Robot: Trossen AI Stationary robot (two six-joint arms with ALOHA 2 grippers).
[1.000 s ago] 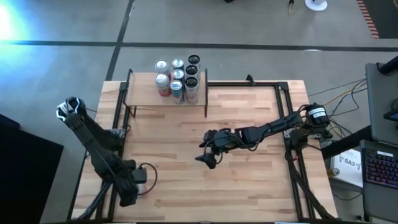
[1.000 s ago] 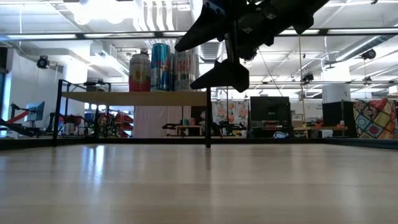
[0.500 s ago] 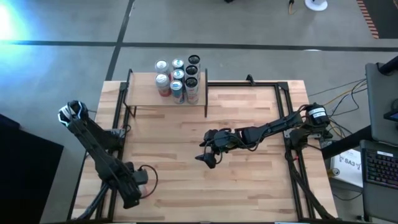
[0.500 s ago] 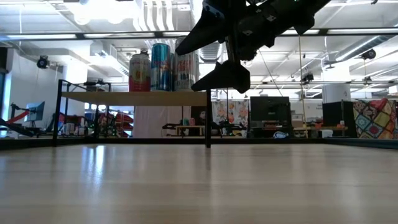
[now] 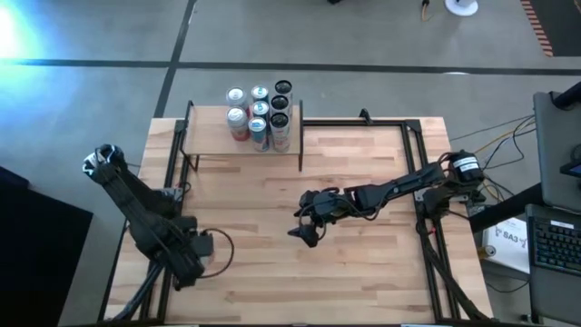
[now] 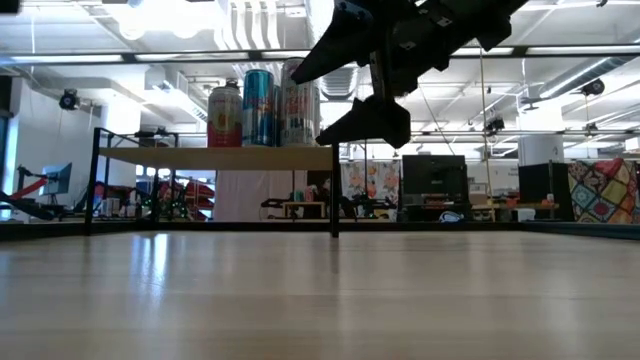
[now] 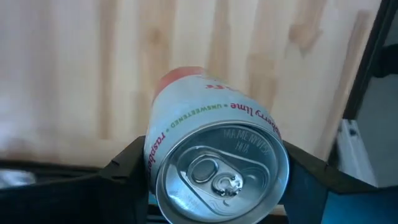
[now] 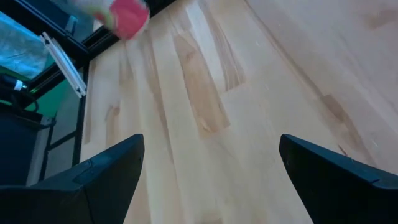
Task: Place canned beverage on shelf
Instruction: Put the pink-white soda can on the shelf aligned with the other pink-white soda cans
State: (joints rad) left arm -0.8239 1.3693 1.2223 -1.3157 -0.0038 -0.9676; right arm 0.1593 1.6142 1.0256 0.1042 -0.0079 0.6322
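In the left claw [image 7: 214,186], a can [image 7: 214,155] reads "UNSWEETENED" and "lime".

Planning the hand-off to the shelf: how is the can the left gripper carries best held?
Around the round side wall, as now: the left gripper clamps the can with one finger on each opposite side, just below the top rim, leaving the base free for standing it on the shelf.
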